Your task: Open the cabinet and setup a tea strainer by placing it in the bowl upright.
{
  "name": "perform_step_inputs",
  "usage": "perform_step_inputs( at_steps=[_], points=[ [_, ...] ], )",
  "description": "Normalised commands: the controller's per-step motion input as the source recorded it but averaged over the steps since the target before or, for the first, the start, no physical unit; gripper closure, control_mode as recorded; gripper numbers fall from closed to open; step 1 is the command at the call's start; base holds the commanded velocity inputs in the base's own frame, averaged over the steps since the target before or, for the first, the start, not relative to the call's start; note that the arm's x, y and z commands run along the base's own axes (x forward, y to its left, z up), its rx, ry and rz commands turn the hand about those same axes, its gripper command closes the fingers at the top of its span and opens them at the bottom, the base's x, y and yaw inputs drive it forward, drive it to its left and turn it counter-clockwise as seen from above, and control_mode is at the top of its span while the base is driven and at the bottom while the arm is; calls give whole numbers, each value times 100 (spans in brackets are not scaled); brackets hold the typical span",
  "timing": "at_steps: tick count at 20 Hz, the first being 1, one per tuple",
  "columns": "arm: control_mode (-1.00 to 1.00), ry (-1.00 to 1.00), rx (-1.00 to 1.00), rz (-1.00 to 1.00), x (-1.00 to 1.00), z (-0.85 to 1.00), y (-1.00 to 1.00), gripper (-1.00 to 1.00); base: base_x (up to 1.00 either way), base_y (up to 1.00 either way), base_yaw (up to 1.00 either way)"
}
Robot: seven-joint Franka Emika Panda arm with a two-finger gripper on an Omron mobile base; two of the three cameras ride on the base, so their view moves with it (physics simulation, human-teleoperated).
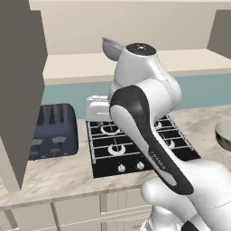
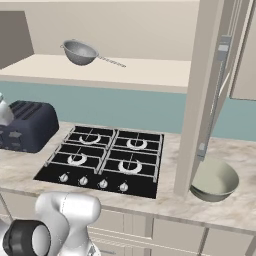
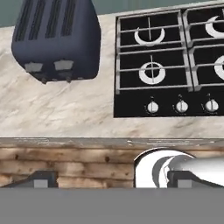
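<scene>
**Strainer high on the open shelf, claw low over the counter edge**

The small silver-grey mesh tea strainer (image 2: 80, 51), with its long thin wire handle pointing to one side, is seen resting on the pale beige shelf of the large cream-beige cabinet (image 2: 115, 72), whose raised-panel door (image 2: 202, 95) stands swung open. It lies well above and beyond the claw (image 3: 111, 178). The wide grey-olive bowl with a pale rim (image 2: 215, 180) sits on the marbled counter (image 2: 235, 160) at the foot of that door, far to the claw's side.

The claw is pointed down at the counter's front edge; its two dark tips are set wide apart and nothing is held between them. Below it are seen a dark blue toaster (image 3: 56, 39) and a black four-burner gas hob (image 3: 170, 57).

A long upward reach is judged necessary. The rounded cup could roll or be pushed back if nudged, and the thin handle could slip from a loose pinch. The open door could be struck on the way to the bowl.
</scene>
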Motion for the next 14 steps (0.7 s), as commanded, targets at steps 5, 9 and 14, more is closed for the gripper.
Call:
perform_step_inputs(
  at_steps=[5,9,14],
  points=[
    [-100,-33,-57,27,23,9,-64,-100,0,0,0],
    [-100,-40,-41,43,13,50,-39,-100,0,0,0],
    [-100,-20,-20,41,23,73,-38,-100,0,0,0]
  ],
)
